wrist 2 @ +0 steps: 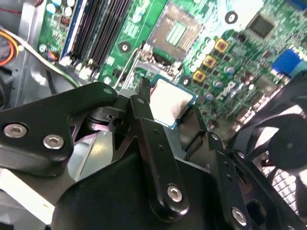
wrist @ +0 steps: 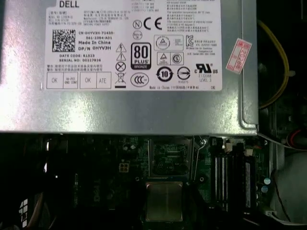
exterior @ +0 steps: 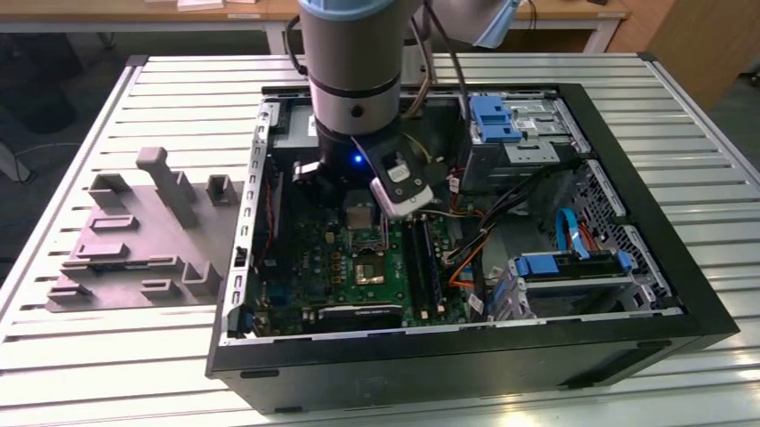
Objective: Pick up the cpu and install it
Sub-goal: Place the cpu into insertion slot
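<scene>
The cpu (wrist 2: 171, 102) is a small square chip with a pale silvery top and a thin green edge. My gripper (wrist 2: 169, 109) is shut on it, one black finger (wrist 2: 144, 103) on each side, and holds it above the green motherboard (wrist 2: 230, 62). The open dark socket (wrist 2: 175, 30) with its metal frame lies a short way beyond the chip and apart from it. In the first wrist view the cpu (wrist: 164, 201) hangs just short of the socket (wrist: 168, 160). In the exterior view the arm reaches down into the open computer case, its gripper (exterior: 359, 213) above the socket (exterior: 362, 267).
A big grey power supply box (wrist: 134, 110) with a white label stands close behind the socket. Black memory slots (wrist 2: 96, 33) run beside it and a black fan (wrist 2: 283, 139) sits on the other side. Drive cages with blue clips (exterior: 570, 262), loose cables (exterior: 475, 240) and a grey fixture (exterior: 131, 240) lie nearby.
</scene>
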Robot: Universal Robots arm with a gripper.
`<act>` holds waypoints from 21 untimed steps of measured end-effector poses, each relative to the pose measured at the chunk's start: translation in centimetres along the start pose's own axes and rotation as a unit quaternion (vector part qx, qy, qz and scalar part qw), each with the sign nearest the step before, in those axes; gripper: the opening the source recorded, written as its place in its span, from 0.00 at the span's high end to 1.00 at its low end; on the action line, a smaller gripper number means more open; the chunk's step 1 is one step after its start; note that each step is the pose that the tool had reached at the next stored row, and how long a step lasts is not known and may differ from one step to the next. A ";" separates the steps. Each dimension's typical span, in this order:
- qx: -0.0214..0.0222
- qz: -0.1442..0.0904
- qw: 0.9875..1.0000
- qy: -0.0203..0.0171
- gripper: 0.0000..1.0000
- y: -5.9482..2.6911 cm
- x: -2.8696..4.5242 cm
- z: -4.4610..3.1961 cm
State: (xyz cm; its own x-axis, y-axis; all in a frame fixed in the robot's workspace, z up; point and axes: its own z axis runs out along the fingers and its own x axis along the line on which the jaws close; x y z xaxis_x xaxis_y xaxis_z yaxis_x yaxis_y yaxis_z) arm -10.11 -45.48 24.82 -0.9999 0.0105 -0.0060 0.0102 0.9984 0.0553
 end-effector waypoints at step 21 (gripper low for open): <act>0.003 0.000 1.000 0.000 0.53 -0.60 0.01 0.41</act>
State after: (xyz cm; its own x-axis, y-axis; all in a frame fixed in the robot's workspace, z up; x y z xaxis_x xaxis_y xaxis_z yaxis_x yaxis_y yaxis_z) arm -10.13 -46.05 24.38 -0.9999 0.0105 -0.0056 0.0102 0.9988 0.0486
